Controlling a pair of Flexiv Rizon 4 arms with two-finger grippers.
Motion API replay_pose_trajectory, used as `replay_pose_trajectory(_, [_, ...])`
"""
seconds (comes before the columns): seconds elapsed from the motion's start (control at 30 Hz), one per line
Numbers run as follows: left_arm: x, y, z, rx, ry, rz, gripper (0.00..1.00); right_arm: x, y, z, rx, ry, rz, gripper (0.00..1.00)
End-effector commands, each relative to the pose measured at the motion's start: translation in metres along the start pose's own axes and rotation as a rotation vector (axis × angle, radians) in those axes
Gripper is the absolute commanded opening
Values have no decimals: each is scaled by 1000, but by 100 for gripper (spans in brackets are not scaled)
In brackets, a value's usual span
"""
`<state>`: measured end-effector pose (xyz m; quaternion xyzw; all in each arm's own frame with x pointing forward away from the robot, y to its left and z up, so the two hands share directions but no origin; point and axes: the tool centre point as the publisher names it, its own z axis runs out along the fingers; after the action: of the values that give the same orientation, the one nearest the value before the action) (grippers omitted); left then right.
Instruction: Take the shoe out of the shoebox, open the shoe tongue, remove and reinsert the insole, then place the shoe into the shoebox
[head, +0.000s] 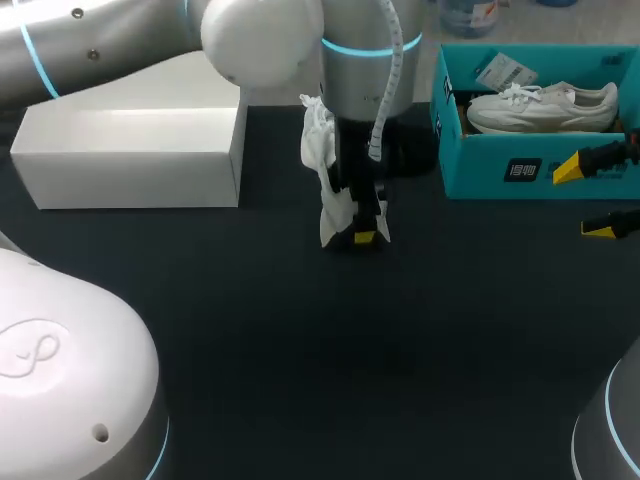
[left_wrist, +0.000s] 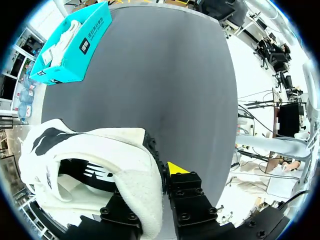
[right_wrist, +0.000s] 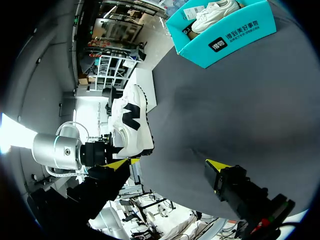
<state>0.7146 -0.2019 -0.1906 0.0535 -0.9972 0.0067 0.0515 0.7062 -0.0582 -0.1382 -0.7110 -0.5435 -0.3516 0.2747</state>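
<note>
White with a black sole, the shoe (head: 326, 190) hangs on end in the left jaws in the head view. They are clamped on it above the dark counter (head: 300, 350). The right jaws stand wide apart with nothing between them, and one yellow fingertip (head: 566, 168) is just in front of the teal shoebox (head: 480, 170). A second shoe (head: 545, 105) lies inside the shoebox, well off to the side of the left jaws. A white box (head: 130, 150) sits on the counter on their other side.

In the left wrist view, the shoe's (left_wrist: 100, 155) padded collar runs between the two fingers and is pinched from both sides. One yellow tip (left_wrist: 175, 168) shows beside the sole edge. The shoebox (left_wrist: 75, 47) is far ahead of these jaws and off to one side.

In the right wrist view, the right jaws are spread over bare counter and grip nothing. The shoe (right_wrist: 131, 122), with a black mark on its side, is ahead of them, just past one fingertip (right_wrist: 117, 164), held up by the left arm. The shoebox (right_wrist: 235, 37) lies farther ahead with the second shoe (right_wrist: 212, 12) inside.
</note>
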Motion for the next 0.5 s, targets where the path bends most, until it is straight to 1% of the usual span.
replay_pose_trajectory(0.03, [6, 7, -30, 13, -24, 14, 0, 0, -1, 1, -2, -2, 1, 100])
replay_pose_trajectory(0.1, [8, 7, -34, 11, -37, 27, 0, 0, -1, 1, -2, -2, 1, 100])
replay_pose_trajectory(0.13, [9, 6, -35, 6, -63, 27, 0, 0, -1, 1, -2, -2, 1, 100])
replay_pose_trajectory(0.5, [9, 6, -35, 6, -63, 27, 0, 0, -1, 1, -2, -2, 1, 100])
